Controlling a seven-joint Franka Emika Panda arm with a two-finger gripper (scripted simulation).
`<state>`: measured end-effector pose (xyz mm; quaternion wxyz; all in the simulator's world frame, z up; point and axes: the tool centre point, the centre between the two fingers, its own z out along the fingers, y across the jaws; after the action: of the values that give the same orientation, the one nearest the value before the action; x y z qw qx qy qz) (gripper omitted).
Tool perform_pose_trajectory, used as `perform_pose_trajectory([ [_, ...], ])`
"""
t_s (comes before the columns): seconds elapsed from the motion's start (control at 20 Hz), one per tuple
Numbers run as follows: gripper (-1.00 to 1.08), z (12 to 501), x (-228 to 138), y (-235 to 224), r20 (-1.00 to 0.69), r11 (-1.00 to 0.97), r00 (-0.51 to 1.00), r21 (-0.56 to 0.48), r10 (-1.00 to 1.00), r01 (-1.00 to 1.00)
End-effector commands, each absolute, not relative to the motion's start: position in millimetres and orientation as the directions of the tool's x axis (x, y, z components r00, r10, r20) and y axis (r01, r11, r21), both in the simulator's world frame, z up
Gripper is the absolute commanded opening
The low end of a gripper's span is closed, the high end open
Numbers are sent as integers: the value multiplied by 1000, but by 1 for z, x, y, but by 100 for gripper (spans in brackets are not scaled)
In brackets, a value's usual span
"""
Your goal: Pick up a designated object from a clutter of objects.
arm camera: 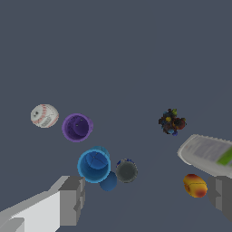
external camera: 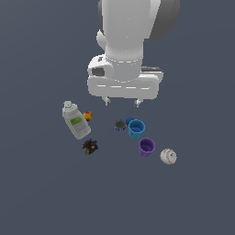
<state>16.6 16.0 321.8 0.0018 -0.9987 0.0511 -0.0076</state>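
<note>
One white Panda arm (external camera: pixel 126 41), hanging over the far middle of the grey surface (external camera: pixel 41 197), well above the clutter. Gripper (external camera: pixel 122 101) with fingers (arm camera: pixel 72 199) spread wide apart, holding nothing; both tips visible in the wrist view with bare surface and small items between them.

Largest item: white green-labelled bottle (external camera: pixel 76 120), lying tilted at the exterior view's left, cap toward the far side. Red-yellow ball (external camera: pixel 87 115) just beside the bottle's shoulder, on its right; contact not determinable.

Next: blue cup (external camera: pixel 136 128), upright, mouth up, near centre. Purple cup (external camera: pixel 147 147), upright, just near-right of the blue cup, rims close; whether touching cannot be told.

Designated object: baseball (external camera: pixel 168 156), white with red stitching, at the near-right end of the row, just right of the purple cup, apart from it by a small gap in the wrist view (arm camera: pixel 44 115). Well clear of the gripper, untouched.

Small can (external camera: pixel 120 125), dark-topped, just left of the blue cup. Small blue round thing (arm camera: pixel 108 181) tucked against the blue cup; identity unclear.

Dark multicoloured lump (external camera: pixel 90 147), near side of the bottle, apart from it.
</note>
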Motion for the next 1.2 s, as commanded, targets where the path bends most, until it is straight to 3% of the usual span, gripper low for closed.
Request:
perform_pose_trajectory([
  [0.0,100,316,22,22,14,-991,991,-5,-135,-135],
  [1.15,100,238,73,109,7,-847,847,-5,-531,-531],
])
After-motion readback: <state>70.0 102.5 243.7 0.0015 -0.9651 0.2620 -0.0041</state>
